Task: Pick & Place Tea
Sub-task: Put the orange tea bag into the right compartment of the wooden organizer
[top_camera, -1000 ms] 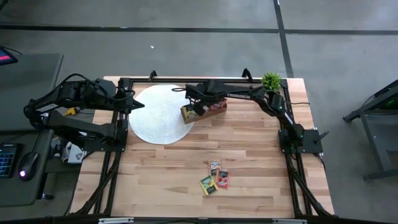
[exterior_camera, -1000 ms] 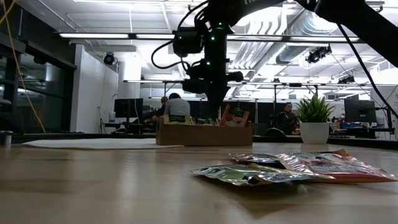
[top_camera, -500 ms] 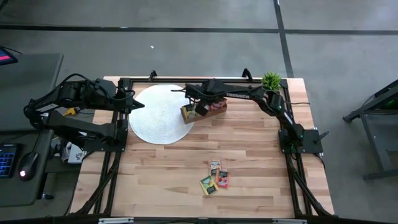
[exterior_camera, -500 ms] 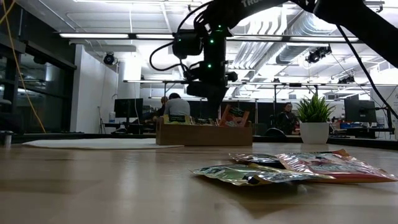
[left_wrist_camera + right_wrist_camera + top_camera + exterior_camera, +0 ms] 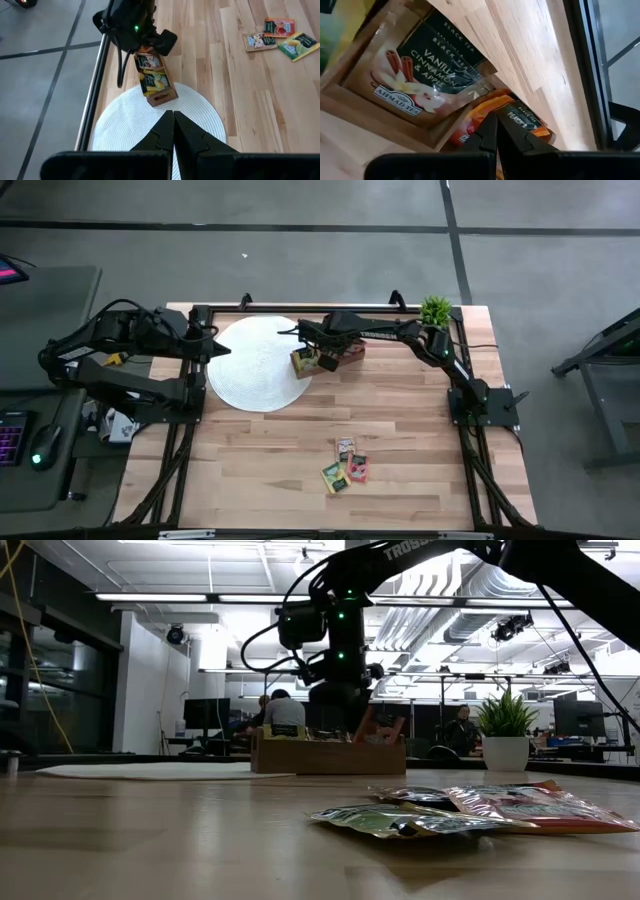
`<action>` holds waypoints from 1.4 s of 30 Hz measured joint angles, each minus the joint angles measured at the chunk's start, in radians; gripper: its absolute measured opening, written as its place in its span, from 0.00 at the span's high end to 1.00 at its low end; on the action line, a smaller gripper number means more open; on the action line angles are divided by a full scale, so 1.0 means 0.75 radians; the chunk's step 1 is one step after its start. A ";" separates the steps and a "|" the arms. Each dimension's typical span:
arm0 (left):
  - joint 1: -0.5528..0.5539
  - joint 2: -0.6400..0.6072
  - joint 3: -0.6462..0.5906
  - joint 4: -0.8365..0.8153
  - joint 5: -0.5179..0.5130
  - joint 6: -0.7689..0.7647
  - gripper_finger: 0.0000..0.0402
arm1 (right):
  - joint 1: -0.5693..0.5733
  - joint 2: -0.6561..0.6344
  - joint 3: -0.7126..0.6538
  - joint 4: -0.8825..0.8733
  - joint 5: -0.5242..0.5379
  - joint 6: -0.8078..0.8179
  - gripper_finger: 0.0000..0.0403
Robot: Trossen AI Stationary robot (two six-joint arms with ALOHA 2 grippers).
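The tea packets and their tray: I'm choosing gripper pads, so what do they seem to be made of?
The loose tea packets look like glossy foil or plastic film: crinkled, with bright glints. The tray looks like plain matte brown wood with thin walls. The table looks like jointed light wood strips.

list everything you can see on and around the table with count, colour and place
wooden tray: one, brown, far side of table, partly on the mat
tea packets in tray: several, yellow, cream, orange-red; count unclear
loose tea packets: three, green-yellow, pale, orange-red, near-centre of table
round mat: one, white, far left of table
potted plant: one, green in white pot, far right corner
table: one, light wood
people: at least two, seated in the room behind
left gripper: fingers shut, over the mat's left edge, empty
right gripper: fingers shut, right above the tray's packets
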 joint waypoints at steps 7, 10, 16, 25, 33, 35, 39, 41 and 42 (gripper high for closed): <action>0.000 -0.002 0.000 -0.001 -0.001 -0.001 1.00 | 0.000 0.000 0.000 -0.032 -0.003 -0.071 1.00; 0.000 -0.002 0.000 -0.002 -0.001 -0.001 1.00 | 0.003 0.000 0.000 -0.022 -0.017 -0.103 1.00; 0.000 -0.002 0.000 -0.002 -0.001 -0.002 1.00 | 0.001 0.000 0.000 0.008 -0.071 -0.212 1.00; 0.000 -0.002 0.000 -0.002 -0.002 -0.017 1.00 | -0.009 -0.002 0.000 0.116 0.024 -0.241 1.00; 0.000 -0.002 0.000 -0.002 -0.004 -0.019 1.00 | -0.012 -0.023 0.115 0.095 -0.055 -0.134 1.00; 0.000 -0.002 0.000 -0.002 -0.005 -0.019 1.00 | -0.020 -0.025 0.169 0.006 -0.144 0.004 1.00; 0.000 -0.002 0.000 -0.004 -0.005 -0.031 1.00 | -0.016 -0.039 0.215 -0.128 -0.303 0.181 1.00; 0.000 -0.002 0.000 -0.013 -0.006 -0.035 1.00 | 0.020 -0.058 0.212 -0.141 -0.317 0.187 1.00; 0.000 -0.002 0.000 -0.018 -0.012 -0.035 1.00 | 0.044 -0.070 0.211 -0.155 -0.323 0.187 1.00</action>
